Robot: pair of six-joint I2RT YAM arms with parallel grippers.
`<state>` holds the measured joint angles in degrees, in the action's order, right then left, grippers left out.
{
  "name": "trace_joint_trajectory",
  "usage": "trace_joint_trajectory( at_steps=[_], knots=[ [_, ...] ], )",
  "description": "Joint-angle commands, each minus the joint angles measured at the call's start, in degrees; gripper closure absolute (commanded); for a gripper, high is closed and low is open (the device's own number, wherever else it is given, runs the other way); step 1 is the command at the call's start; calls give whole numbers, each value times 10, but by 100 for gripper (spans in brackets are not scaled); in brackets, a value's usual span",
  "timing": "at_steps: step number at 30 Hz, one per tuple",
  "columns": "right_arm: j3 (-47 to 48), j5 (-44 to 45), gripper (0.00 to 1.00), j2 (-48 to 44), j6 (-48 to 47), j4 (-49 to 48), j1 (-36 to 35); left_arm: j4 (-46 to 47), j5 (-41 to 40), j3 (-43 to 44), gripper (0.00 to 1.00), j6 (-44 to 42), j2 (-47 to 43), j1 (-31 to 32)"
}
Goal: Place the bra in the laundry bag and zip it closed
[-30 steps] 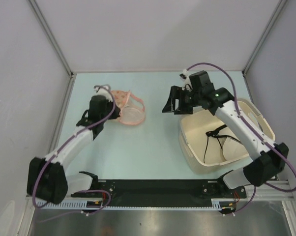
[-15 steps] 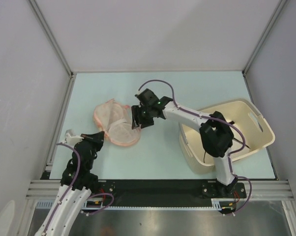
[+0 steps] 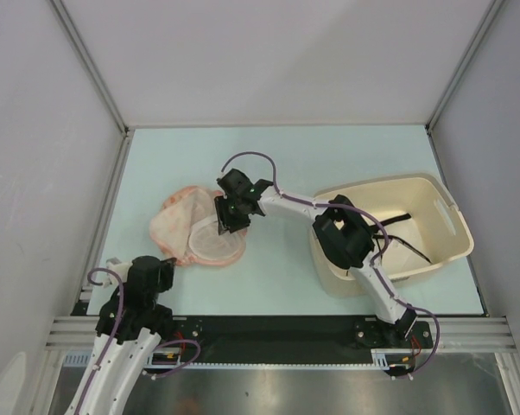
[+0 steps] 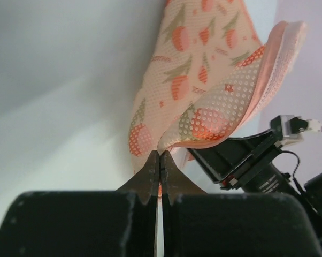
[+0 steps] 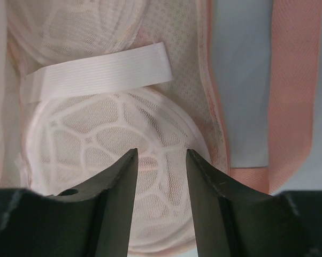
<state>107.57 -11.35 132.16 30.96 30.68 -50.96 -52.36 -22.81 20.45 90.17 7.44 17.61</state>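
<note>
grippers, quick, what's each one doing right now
Left gripper: closed, pinching the edge of the laundry bag.
Right gripper: open, holding nothing, above the open laundry bag.

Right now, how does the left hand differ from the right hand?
The left hand is shut, pinching the laundry bag's edge; the right hand is open and empty. The left hand is at its near edge; the right hand is over its open inside. Both are at the bag.
</note>
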Motion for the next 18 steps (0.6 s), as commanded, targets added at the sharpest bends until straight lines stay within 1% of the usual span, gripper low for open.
trace_joint_trajectory(
  at_steps=[1, 2, 3, 4, 5, 6, 7, 9, 10, 12, 13, 14, 16, 17, 18],
  knots=[
    [27, 62, 57, 32, 2, 35, -5, -82, 27, 4, 99, 83, 4, 2],
    [27, 74, 60, 38, 7, 47, -5, -82, 25, 3, 98, 83, 5, 2],
    [26, 112, 60, 39, 13, 81, -5, -85, 22, 7, 96, 83, 5, 2],
    [17, 141, 60, 36, 15, 94, -5, -84, 6, 13, 83, 72, 6, 2],
    [7, 161, 60, 32, 16, 102, -5, -83, -3, 29, 74, 37, 13, 2],
    [-5, 200, 60, 18, 21, 111, -6, -85, -7, 39, 64, 19, 20, 2],
    [-33, 214, 60, 9, 21, 112, -4, -86, -14, 50, 46, 2, 32, 2],
    [-58, 251, 59, -14, 28, 131, -3, -92, -19, 85, 34, -47, 68, 2],
    [-71, 262, 59, -21, 29, 137, -2, -112, -26, 97, 25, -54, 78, 2],
    [-115, 297, 58, -44, 37, 148, 3, -128, -34, 134, 21, -89, 94, 2],
    [-135, 302, 58, -73, 38, 142, 6, -129, -39, 148, 21, -105, 96, 2],
    [-170, 309, 58, -91, 38, 136, 10, -129, -50, 178, 21, -142, 99, 2],
    [-190, 310, 58, -133, 29, 128, 9, -140, -65, 213, 21, -177, 110, 2],
    [-195, 306, 57, -145, 24, 128, 4, -146, -83, 250, 21, -204, 118, 2],
    [-194, 289, 56, -158, 15, 120, 2, -154, -93, 266, 21, -222, 133, 2]
  ],
)
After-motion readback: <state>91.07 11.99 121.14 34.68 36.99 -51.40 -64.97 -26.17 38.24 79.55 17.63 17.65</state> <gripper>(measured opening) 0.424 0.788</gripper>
